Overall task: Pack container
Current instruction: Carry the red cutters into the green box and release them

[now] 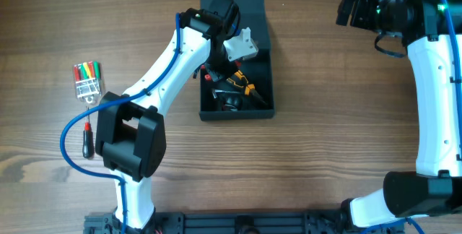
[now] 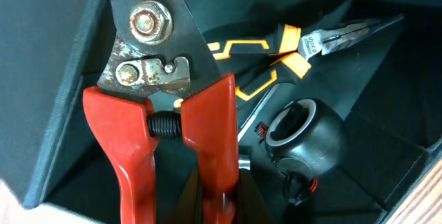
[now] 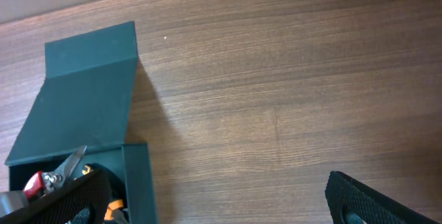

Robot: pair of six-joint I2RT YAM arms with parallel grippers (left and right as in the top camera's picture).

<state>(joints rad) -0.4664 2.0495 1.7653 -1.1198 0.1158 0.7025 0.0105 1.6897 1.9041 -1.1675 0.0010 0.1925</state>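
Observation:
The dark teal-grey container (image 1: 238, 114) stands open at the table's middle back, its flap lid (image 1: 253, 6) folded away behind it. My left gripper (image 1: 216, 66) reaches into it and is shut on one handle of the red-handled snips (image 2: 173, 113), its fingers (image 2: 217, 207) clamped on that handle. Inside lie orange-and-black pliers (image 2: 304, 44) and a round dark grey tool (image 2: 304, 134). My right gripper (image 1: 354, 9) is open and empty over bare table at the far right (image 3: 214, 203). The container's lid (image 3: 83, 92) shows at the left of the right wrist view.
A clear pack of red, green and yellow bits (image 1: 87, 80) lies at the left. A red-and-black screwdriver (image 1: 88, 136) lies below it, next to the left arm's base.

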